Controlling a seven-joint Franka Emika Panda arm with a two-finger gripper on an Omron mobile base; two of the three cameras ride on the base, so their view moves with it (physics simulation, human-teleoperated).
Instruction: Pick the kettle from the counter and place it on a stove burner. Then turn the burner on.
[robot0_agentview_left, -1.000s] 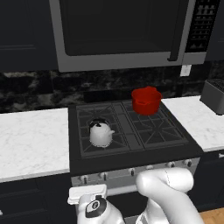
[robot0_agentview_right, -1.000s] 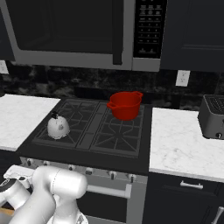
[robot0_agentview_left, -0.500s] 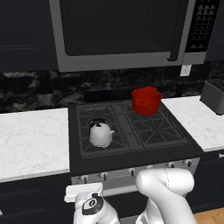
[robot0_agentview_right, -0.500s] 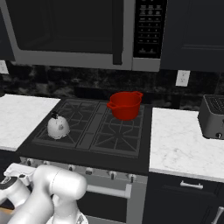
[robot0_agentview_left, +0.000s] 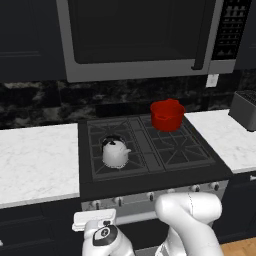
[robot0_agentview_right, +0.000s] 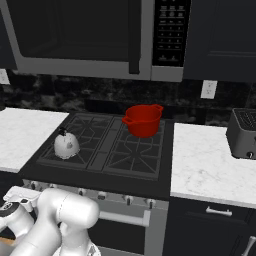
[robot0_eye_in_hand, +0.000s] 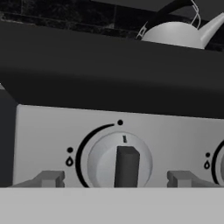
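Behind the squat white kettle on its black grate burner, a glossy red pot; tool wide, flanking a round metal knob.

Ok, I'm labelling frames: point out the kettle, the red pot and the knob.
kettle (robot0_agentview_left: 115, 154), left base view, white body.
red pot (robot0_agentview_right: 143, 121), right base view, front wall.
knob (robot0_eye_in_hand: 126, 165), hand view, dark centre grip.
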